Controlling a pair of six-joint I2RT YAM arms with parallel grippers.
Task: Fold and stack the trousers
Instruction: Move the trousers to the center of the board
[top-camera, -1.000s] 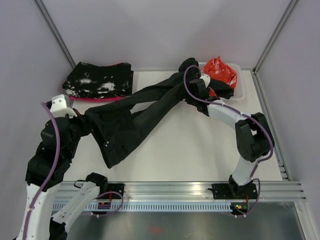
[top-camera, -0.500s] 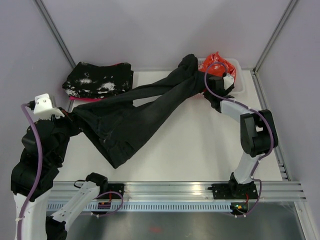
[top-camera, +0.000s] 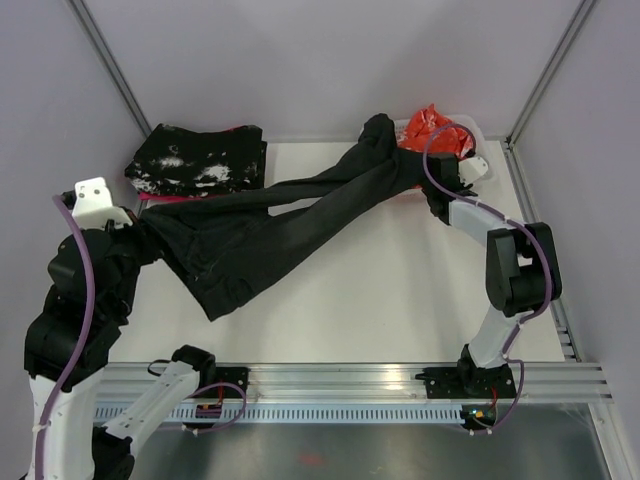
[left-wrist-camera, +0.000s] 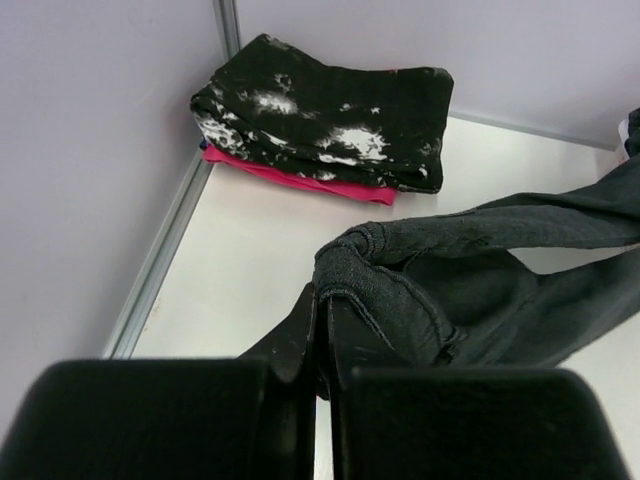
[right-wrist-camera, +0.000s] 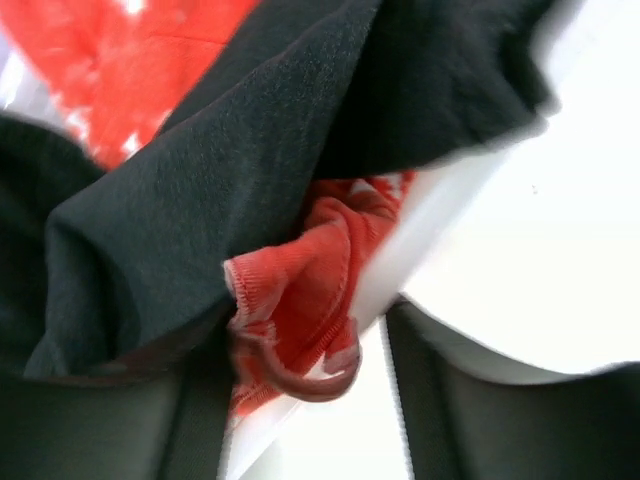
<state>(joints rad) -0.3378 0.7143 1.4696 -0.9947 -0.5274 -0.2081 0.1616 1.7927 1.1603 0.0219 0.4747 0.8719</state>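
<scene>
Trousers (top-camera: 270, 235) stretch long-ways from my left claw (left-wrist-camera: 320, 375), which is pinched tight on the waist end, across to my right claw (right-wrist-camera: 300, 400) by the legs. Trousers and red cloth (right-wrist-camera: 300, 270) lie between its fingers; I cannot tell if it grips.

L arm bent upright, L claw (left-wrist-camera: 322, 340) clamped tight, R arm stretched fwd, R claw (right-wrist-camera: 310, 400) fingers apart
</scene>
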